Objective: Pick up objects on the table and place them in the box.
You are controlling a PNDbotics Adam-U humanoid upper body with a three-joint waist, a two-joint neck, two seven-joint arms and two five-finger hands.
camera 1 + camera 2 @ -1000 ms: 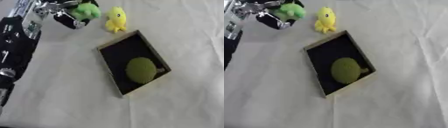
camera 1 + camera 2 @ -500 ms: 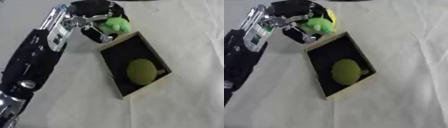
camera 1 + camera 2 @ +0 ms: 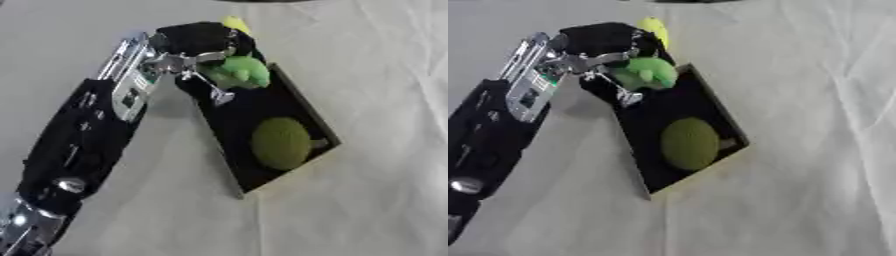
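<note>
Nearest the camera, the left arm (image 3: 79, 155) is reaching up from the lower left corner across the cloth-covered table (image 3: 367, 200). Beyond it, the box (image 3: 325, 134) is lying askew with a dark lining, and an olive ball (image 3: 280, 142) is resting inside near its right wall. Farther on, the left hand (image 3: 197, 55) is hovering at the far end of the box, its fingers curled round a green toy (image 3: 238, 72). The toy is hanging over the far corner of the box, and whether it is touching the lining cannot be told. Farthest away, a yellow toy (image 3: 654, 27) is lying on the table just behind the hand.

A second ago the hand was already holding the green toy above the table, left of the yellow one; half a second ago it was carrying it toward the box rim. Now it is holding the toy above the interior, so the carry appears nearly complete and the release seems to be the step at hand. The yellow toy is remaining to be collected.

The right eye view is showing more of the yellow toy, which is largely hidden behind the hand in the left eye view. The right hand is appearing in neither view.
</note>
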